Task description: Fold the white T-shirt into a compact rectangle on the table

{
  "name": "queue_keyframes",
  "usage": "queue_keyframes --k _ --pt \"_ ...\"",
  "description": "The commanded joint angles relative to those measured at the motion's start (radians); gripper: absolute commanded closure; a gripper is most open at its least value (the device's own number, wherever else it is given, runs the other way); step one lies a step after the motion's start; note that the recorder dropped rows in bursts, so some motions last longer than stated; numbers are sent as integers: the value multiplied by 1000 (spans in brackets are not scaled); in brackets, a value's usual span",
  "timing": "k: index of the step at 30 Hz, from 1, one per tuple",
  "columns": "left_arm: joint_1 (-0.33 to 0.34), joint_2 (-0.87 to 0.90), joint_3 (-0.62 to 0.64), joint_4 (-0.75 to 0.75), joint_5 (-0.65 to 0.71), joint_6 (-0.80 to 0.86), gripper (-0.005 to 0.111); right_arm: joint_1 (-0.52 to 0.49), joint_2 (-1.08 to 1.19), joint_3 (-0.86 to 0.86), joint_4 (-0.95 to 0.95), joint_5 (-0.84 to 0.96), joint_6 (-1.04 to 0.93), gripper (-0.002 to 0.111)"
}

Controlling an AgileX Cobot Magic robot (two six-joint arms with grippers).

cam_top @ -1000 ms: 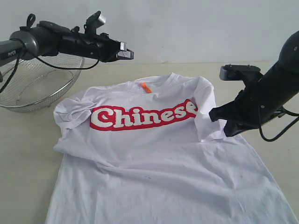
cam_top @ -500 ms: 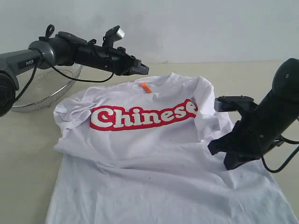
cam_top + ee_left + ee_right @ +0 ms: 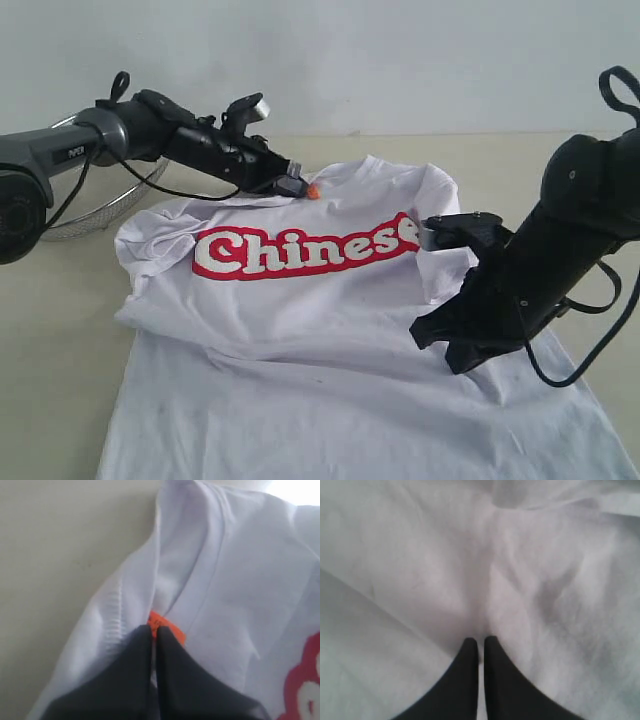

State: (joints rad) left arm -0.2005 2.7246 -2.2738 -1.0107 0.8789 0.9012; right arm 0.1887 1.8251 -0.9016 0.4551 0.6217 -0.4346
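The white T-shirt lies chest up on the table, red "Chinese" lettering showing and both sleeves folded inward. My left gripper is shut, its tips at the back of the collar right against the orange neck tag. In the left wrist view the shut tips touch the tag, with no cloth visibly pinched. My right gripper is shut and points down at the shirt's right body, below the folded sleeve. In the right wrist view its tips rest at plain white cloth.
A silver wire-mesh basket stands at the back left, behind the left arm. Bare table shows left of the shirt and at the far right. The shirt's hem runs out of the frame's lower edge.
The left gripper came down and right to the collar at the orange tag. The right gripper swung left and lower, from beside the folded right sleeve onto the shirt's body.
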Motion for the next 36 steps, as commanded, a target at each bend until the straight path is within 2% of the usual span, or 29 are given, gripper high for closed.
queue_keyframes --k 1,8,15,22,29,33,36 --pt "-8 18 -7 68 -61 -87 102 1 0 4 -2 -1 6 108" --pt "-15 24 -7 262 -160 -250 102 1 0 4 -14 5 14 108" --pt "-15 24 -7 277 -263 -285 102 1 2 6 -107 50 113 108" --pt "-9 24 -7 337 -299 -334 102 1 2 6 -198 99 207 108" --pt "-5 24 -7 335 -313 -346 102 1 2 6 -203 127 226 108" --pt "-5 24 -20 274 -329 -344 102 1 2 6 -219 143 228 108" --pt "-5 24 -55 182 -317 -234 102 1 0 6 -224 110 213 108"
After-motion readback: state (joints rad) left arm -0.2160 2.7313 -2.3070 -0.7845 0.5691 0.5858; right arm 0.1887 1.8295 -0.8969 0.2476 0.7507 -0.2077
